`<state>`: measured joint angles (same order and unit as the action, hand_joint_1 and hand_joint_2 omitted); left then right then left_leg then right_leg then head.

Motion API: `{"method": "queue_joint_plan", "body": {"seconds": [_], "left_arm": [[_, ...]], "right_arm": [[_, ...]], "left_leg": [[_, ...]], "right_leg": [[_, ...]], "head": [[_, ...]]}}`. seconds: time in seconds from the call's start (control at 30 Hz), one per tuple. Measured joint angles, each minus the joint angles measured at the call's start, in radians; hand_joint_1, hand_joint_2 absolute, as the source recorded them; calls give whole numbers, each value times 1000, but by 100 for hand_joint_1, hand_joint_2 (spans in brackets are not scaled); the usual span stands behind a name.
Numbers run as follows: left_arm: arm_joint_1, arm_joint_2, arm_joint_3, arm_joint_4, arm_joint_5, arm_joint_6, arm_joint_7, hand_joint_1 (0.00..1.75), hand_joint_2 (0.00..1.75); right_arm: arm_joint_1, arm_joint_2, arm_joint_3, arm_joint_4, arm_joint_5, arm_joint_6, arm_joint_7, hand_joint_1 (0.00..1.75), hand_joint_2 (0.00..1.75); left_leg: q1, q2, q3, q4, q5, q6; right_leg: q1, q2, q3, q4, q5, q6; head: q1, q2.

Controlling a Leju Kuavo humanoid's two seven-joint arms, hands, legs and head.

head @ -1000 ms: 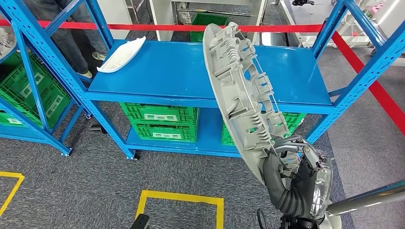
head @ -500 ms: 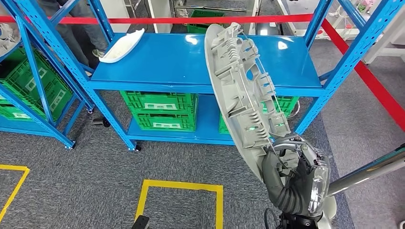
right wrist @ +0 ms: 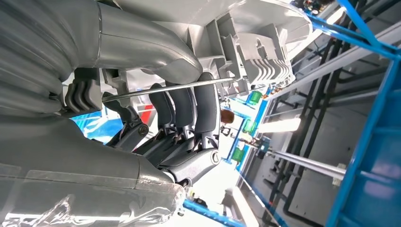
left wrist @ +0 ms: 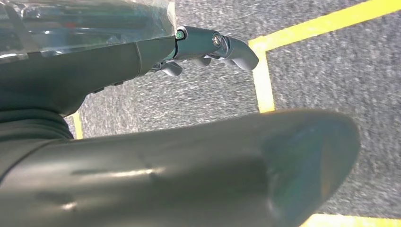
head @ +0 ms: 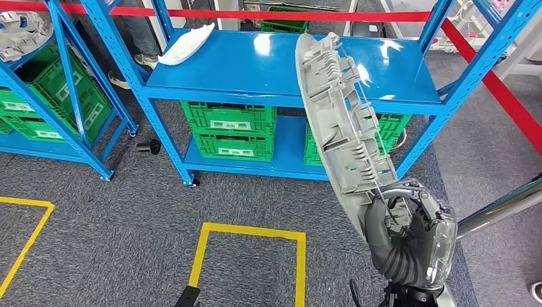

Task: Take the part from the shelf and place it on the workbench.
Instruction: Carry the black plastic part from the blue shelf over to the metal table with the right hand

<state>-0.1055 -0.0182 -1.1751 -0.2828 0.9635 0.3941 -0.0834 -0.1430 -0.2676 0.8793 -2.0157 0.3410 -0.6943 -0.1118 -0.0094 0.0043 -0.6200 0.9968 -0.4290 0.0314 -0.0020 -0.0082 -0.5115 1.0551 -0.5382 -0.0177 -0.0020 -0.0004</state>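
Note:
A long grey plastic part (head: 345, 128) with ribs and clips on its inner face stands nearly upright in front of the blue shelf (head: 268, 64). My right hand (head: 409, 236) grips its lower end, fingers wrapped round the edge. The right wrist view shows the same part (right wrist: 255, 33) with my fingers (right wrist: 184, 106) curled over its rim and a thin metal rod. My left hand (left wrist: 208, 45) hangs above the grey carpet, fingers apart and holding nothing. A white curved part (head: 186, 45) lies on the shelf's far left corner.
Green crates (head: 230, 131) sit on the lower shelf level. A second blue rack (head: 57, 96) with green crates stands to the left. Yellow floor tape (head: 252, 233) marks a square on the carpet. A person's legs (head: 137, 32) stand behind the shelf. Red barrier tape (head: 307, 14) runs behind.
The whole view has shifted: the shelf now sits further right and higher in the picture. The grey part stays in my right hand, still held upright.

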Motion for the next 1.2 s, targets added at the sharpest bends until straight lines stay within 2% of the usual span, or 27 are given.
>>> {"method": "queue_joint_plan", "body": {"seconds": [0.03, 0.07, 0.13, 0.17, 0.2, 0.27, 0.3, 0.33, 0.37, 0.43, 0.47, 0.5, 0.57, 0.6, 0.67, 0.7, 0.73, 0.77, 0.83, 0.87, 0.9, 0.93, 1.0, 1.07, 1.1, 1.13, 1.2], "left_arm": [[-1, -2, 0, -1, 0, 3, 1, 0, 175], [-2, -4, 0, -2, 0, 6, 1, 0, 175], [-2, -6, 0, -3, 0, 9, 2, 0, 175], [-2, -6, -1, -3, 0, 10, 4, 0, 175], [-1, -6, -1, -3, 0, 11, 5, 0, 175], [-1, -6, -1, -3, 0, 12, 7, 0, 175], [-1, -7, -1, -3, 0, 12, 7, 0, 175], [-2, -7, -1, -3, 0, 12, 7, 0, 175], [-2, -6, -1, -3, 0, 12, 7, 0, 175], [-2, -6, -1, -3, 0, 13, 8, 0, 175], [-3, -6, -1, -4, 0, 13, 8, 0, 175], [-4, -6, -1, -4, 0, 14, 8, 0, 175], [-9, -6, -1, -5, 0, 16, 8, 0, 175], [-11, -6, -2, -6, 0, 16, 8, 0, 175], [-11, -6, -5, -6, 0, 17, 9, 0, 175], [-10, -6, -7, -7, 0, 17, 9, 0, 175], [-11, -6, -10, -7, 0, 17, 9, 0, 175], [-11, -7, -12, -7, 0, 17, 9, 0, 175], [-13, -7, -16, -8, 0, 17, 9, 0, 175], [-13, -7, -17, -8, 0, 17, 10, 0, 175], [-13, -7, -18, -8, 0, 17, 10, 0, 175], [-13, -7, -19, -8, 0, 18, 11, 0, 175], [-13, -8, -19, -9, 0, 18, 12, 0, 175], [-13, -10, -20, -10, 0, 18, 13, 0, 175], [-13, -10, -20, -10, 0, 18, 13, 0, 175], [-13, -10, -20, -11, 0, 19, 13, 0, 175], [-12, -10, -21, -11, 0, 19, 15, 0, 175]], "right_arm": [[-1, 0, -4, 0, -3, 0, 0, 175, 175], [-3, -1, -7, 0, -6, 0, 0, 175, 175], [-4, -2, -11, 0, -11, 0, 0, 175, 175], [-4, -2, -12, 0, -13, 0, 0, 175, 175], [-4, -2, -14, 0, -15, 0, 0, 175, 175], [-4, -2, -17, 1, -18, 0, 0, 175, 175], [-4, -2, -18, 1, -19, 0, 0, 175, 175], [-4, -2, -19, 1, -19, 0, 0, 175, 175], [-4, -2, -20, 1, -19, 0, 0, 175, 175], [-4, -2, -21, 2, -19, 0, 0, 175, 175], [-4, -2, -21, 2, -19, 0, 0, 175, 175], [-4, -2, -22, 2, -19, 0, 0, 175, 175], [-3, -2, -25, 2, -19, 0, 0, 175, 175], [-4, -2, -26, 2, -19, 0, -1, 175, 175], [-3, -3, -27, 2, -19, 0, -1, 175, 175], [-3, -4, -28, 2, -19, 0, -1, 175, 175], [-2, -5, -28, 2, -19, 0, -1, 175, 175], [-2, -6, -29, 2, -19, 0, -1, 175, 175], [-2, -7, -30, 2, -18, 0, 0, 175, 175], [-1, -8, -30, 2, -18, 0, 0, 175, 175], [-1, -9, -31, 2, -18, 0, 0, 175, 175], [0, -9, -31, 2, -18, 0, 0, 175, 175], [0, -10, -33, 1, -17, 0, 0, 175, 175], [0, -10, -36, 0, -16, 0, 1, 175, 175], [0, -11, -36, -2, -16, 0, 1, 175, 175], [1, -11, -37, -3, -15, 0, 1, 175, 175], [2, -11, -37, -4, -14, 0, 1, 175, 175]], "left_leg": [[0, 0, -8, 3, 9, -4], [0, 0, -15, 4, 19, -10], [3, 0, -25, 6, 26, -22], [5, -1, -32, 19, 6, -29], [7, -2, -41, 49, -32, -36], [15, -3, -66, 164, -133, -51], [18, -3, -76, 225, -168, -56], [20, -3, -80, 272, -185, -60], [22, -3, -75, 297, -181, -62], [25, -3, -30, 270, -132, -64], [26, -4, 15, 220, -108, -64], [25, -4, 71, 148, -101, -62], [21, -6, 155, 22, -122, -50], [18, -7, 170, -9, -134, -41], [15, -5, 157, -20, -125, -23], [16, -3, 149, -21, -114, -14], [17, -1, 139, -23, -103, -5], [17, 1, 129, -24, -91, 2], [13, 1, 101, -21, -68, 8], [11, 1, 83, -17, -57, 9], [8, 1, 65, -12, -47, 9], [7, 1, 47, -7, -38, 9], [4, 1, 15, 5, -22, 6], [2, 0, -6, 14, -6, -2], [2, 0, -13, 16, 3, -7], [4, 0, -18, 16, 12, -13], [7, -1, -29, 20, 8, -26]], "right_leg": [[4, 0, 31, -51, -12, -5], [7, 1, 41, -77, -18, -9], [7, 0, 28, -85, -2, -19], [4, -1, 19, -86, 9, -26], [1, -2, 10, -88, 20, -32], [0, -4, -15, -85, 41, -38], [0, -4, -28, -83, 50, -37], [0, -4, -40, -80, 58, -37], [-1, -4, -53, -76, 65, -35], [-3, -3, -84, -64, 79, -31], [-4, -3, -101, -56, 87, -27], [-4, -2, -117, -48, 93, -22], [-3, -2, -136, -37, 109, -10], [-3, -3, -142, -36, 118, -4], [-6, -3, -149, -39, 130, 8], [-8, -2, -156, -32, 115, 14], [-8, -1, -165, -10, 84, 18], [-10, 0, -178, 31, 35, 22], [-10, 0, -203, 154, -54, 25], [-10, 0, -207, 207, -69, 25], [-9, 0, -199, 234, -59, 24], [-9, 0, -176, 226, -33, 21], [-4, 0, -85, 121, 7, 8], [3, 0, 5, -14, -7, -5], [6, 0, 26, -55, -18, -10], [9, 1, 29, -71, -18, -13], [6, -1, 15, -75, 2, -24]], "head": [[0, 0], [0, 0], [1, 0], [1, 0], [-1, 0], [-5, 0], [-6, 0], [-6, 0], [-7, 0], [-8, 0], [-9, 0], [-11, 0], [-14, 0], [-16, 0], [-16, 0], [-14, 0], [-11, 0], [-7, 0], [0, 0], [2, 0], [2, 0], [3, 0], [3, 0], [2, 0], [2, 0], [1, 0], [3, 0]]}}
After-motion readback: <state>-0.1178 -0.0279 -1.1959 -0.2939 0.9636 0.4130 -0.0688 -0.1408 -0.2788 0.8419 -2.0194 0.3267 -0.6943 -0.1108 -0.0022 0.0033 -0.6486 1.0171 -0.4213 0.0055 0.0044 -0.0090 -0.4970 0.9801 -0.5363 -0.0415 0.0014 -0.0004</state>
